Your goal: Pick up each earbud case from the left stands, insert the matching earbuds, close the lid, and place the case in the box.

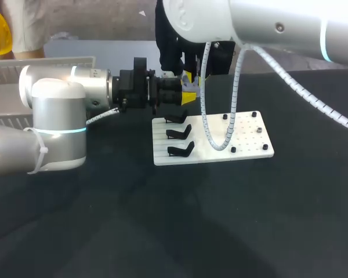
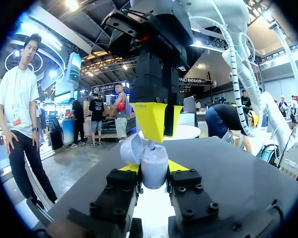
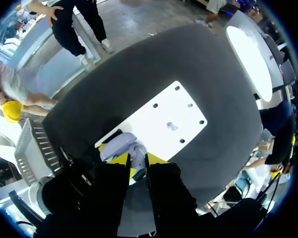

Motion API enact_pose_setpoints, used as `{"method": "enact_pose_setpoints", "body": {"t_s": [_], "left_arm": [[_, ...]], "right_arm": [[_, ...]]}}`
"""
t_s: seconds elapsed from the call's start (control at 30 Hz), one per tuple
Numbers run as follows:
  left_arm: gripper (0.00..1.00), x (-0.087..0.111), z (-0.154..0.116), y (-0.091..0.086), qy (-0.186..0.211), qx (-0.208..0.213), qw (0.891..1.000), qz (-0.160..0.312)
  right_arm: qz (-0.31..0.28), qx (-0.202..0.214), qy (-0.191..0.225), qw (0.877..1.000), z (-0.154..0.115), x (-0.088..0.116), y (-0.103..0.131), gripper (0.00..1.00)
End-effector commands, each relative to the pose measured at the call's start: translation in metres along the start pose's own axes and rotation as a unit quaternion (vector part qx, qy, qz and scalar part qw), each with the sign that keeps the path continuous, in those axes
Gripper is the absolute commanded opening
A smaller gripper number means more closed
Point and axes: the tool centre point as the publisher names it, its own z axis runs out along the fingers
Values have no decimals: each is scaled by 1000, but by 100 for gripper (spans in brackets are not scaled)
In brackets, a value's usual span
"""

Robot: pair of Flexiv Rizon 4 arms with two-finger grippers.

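Observation:
My left gripper is shut on a lavender earbud case, held upright with its lid open. My right gripper comes down from above, shut on a small pale earbud whose lower end is at the case's mouth. In the right wrist view the case lies just beyond the right gripper. In the head view both grippers meet above the back left corner of the white board, the left gripper below the right gripper. Three black stands on the board's left are bare.
Small black pegs and a metal stud dot the board's right half. A grey slatted box stands at the far left of the table, behind my left arm. My right arm's white cable loop hangs over the board.

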Motion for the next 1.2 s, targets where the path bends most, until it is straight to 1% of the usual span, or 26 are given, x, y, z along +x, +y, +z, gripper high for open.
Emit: {"method": "enact_pose_setpoints", "body": {"t_s": [0.03, 0.63, 1.2], "left_arm": [[0, 1, 0, -2, -2, -3, 1000, 2], [0, 1, 0, -2, -2, -3, 1000, 2], [0, 1, 0, -2, -2, -3, 1000, 2]], "right_arm": [[-1, 3, 2, 1000, -1, -1, 4, 0], [-1, 3, 6, 1000, 3, -2, 3, 0], [-4, 8, 13, 1000, 11, 2, 5, 0]]}}
